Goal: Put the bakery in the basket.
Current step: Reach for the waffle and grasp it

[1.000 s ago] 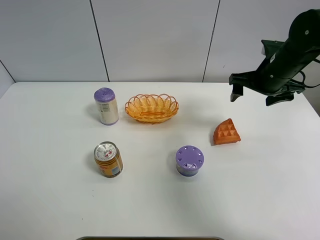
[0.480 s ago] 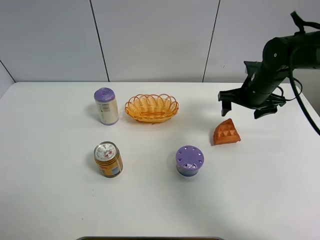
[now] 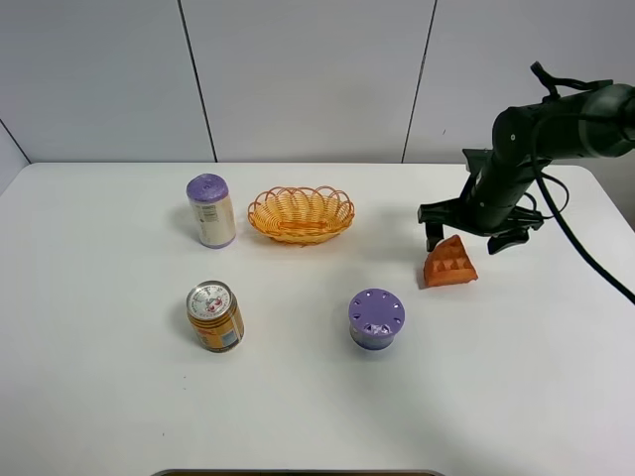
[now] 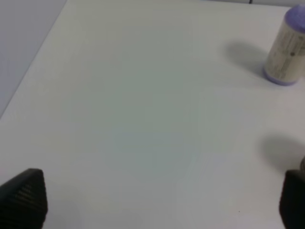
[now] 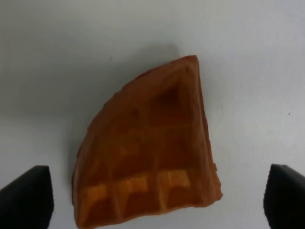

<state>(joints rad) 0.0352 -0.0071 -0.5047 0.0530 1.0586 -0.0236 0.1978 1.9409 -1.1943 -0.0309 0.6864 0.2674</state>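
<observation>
I hold the right gripper (image 3: 468, 238), jaws spread wide, over the waffle slice (image 3: 449, 266) lying right of the basket (image 3: 256, 210); its sloped faces may squirt it sideways on closing.

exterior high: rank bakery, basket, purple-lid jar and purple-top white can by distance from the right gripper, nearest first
1. bakery: right side, just beneath the right gripper.
2. purple-lid jar: front centre.
3. basket: back centre.
4. purple-top white can: left of the basket.
</observation>
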